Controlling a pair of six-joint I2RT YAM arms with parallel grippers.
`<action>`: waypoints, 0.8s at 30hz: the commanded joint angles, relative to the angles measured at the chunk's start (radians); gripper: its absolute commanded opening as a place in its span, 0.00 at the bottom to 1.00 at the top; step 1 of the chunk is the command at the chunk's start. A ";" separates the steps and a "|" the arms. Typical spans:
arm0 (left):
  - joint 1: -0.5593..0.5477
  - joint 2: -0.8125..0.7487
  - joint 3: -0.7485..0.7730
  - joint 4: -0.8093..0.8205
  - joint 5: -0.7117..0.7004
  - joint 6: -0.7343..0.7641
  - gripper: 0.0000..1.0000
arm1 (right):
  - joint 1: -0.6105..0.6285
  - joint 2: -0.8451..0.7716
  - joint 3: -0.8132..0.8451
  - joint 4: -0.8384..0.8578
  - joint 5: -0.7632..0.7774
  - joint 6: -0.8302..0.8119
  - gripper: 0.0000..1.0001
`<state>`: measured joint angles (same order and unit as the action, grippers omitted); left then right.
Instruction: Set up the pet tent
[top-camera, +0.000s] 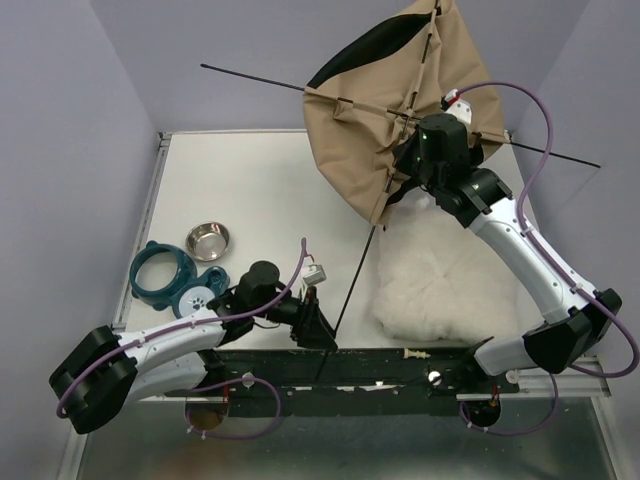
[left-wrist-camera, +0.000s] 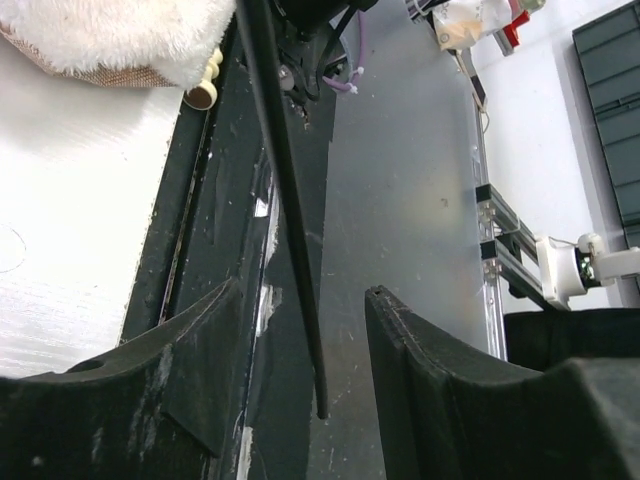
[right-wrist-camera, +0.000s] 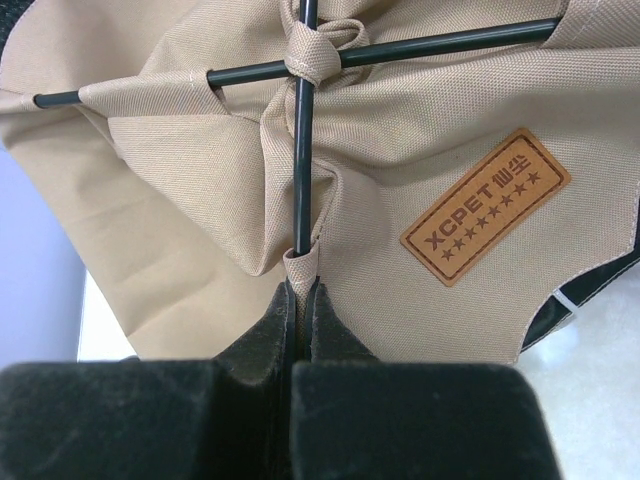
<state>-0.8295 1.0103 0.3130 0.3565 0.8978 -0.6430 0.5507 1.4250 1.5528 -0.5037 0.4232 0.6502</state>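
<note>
Pole (left-wrist-camera: 290, 200) tip, thin and whippy, lies untouched between the parted jaws of the left end effector (left-wrist-camera: 300, 330), on the near side of the cushion (top-camera: 440, 290). Beyond the cushion, the right end effector (right-wrist-camera: 300, 300) is clamped on a sleeved pole, holding the light, floppy tent (top-camera: 400, 100) aloft. Poles likely give firmer purchase than cloth.

The tan-brown fabric pet tent (top-camera: 350, 150) runs off the top edge of the overhead view, and its cloth covers the far end of the white fluffy cushion (top-camera: 440, 290). The thin black flexible pole (right-wrist-camera: 303, 150) disappears into a fabric sleeve (right-wrist-camera: 300, 262) pinched in the right gripper (right-wrist-camera: 301, 292). In the left wrist view a black pole (left-wrist-camera: 290, 200) leaves the frame at the top.
</note>
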 joint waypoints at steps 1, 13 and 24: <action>-0.045 -0.006 -0.006 0.012 -0.069 -0.021 0.60 | 0.000 -0.043 0.000 0.024 -0.008 0.029 0.01; -0.112 -0.003 -0.002 -0.001 -0.028 -0.055 0.39 | -0.018 -0.066 0.004 0.033 0.040 -0.004 0.01; -0.141 -0.035 0.017 -0.022 -0.022 -0.049 0.02 | -0.029 -0.069 -0.016 0.036 0.009 0.014 0.01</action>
<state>-0.9638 1.0039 0.3099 0.3389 0.8516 -0.6983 0.5343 1.3865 1.5524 -0.5117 0.4213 0.6544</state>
